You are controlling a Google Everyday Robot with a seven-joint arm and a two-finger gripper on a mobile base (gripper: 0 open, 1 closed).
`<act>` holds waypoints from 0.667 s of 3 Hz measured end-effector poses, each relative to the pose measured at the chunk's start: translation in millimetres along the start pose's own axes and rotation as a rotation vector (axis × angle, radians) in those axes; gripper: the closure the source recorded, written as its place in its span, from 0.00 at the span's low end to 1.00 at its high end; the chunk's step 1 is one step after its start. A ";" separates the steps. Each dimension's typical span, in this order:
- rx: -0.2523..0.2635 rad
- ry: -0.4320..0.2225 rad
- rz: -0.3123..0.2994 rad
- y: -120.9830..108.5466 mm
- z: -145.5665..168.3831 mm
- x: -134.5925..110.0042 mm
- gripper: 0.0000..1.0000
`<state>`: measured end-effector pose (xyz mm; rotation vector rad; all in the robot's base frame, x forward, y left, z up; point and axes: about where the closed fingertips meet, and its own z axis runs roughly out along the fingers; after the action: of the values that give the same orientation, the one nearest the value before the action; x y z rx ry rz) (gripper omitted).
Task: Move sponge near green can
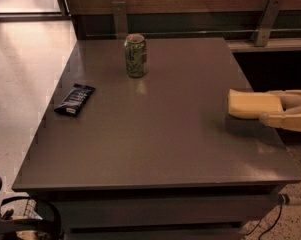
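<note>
Pinches the flat pale-yellow foam sponge (252, 104) in the cream two-finger hand (270, 108), over the right edge of the grey bench (165, 134). Leaves the upright green-and-white drink can (135, 55) well apart, near the far edge. Grasp seemingly done; carry across and set-down still to do.

A pale-yellow foam sponge (251, 104), flat with wavy edges, hangs level just above the right edge of the grey table (165, 129), gripped at its right end by the cream gripper (273, 107) reaching in from the right. The green can (135, 55), green-and-white with a silver top, stands upright near the table's far edge, well apart.
</note>
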<state>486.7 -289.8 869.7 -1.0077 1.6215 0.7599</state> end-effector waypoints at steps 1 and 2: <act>0.065 0.044 -0.007 -47.3 12.5 -32.3 1.00; 0.122 0.095 -0.051 -70.7 44.4 -61.0 1.00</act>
<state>576.0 -268.5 917.2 -1.0060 1.6957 0.5788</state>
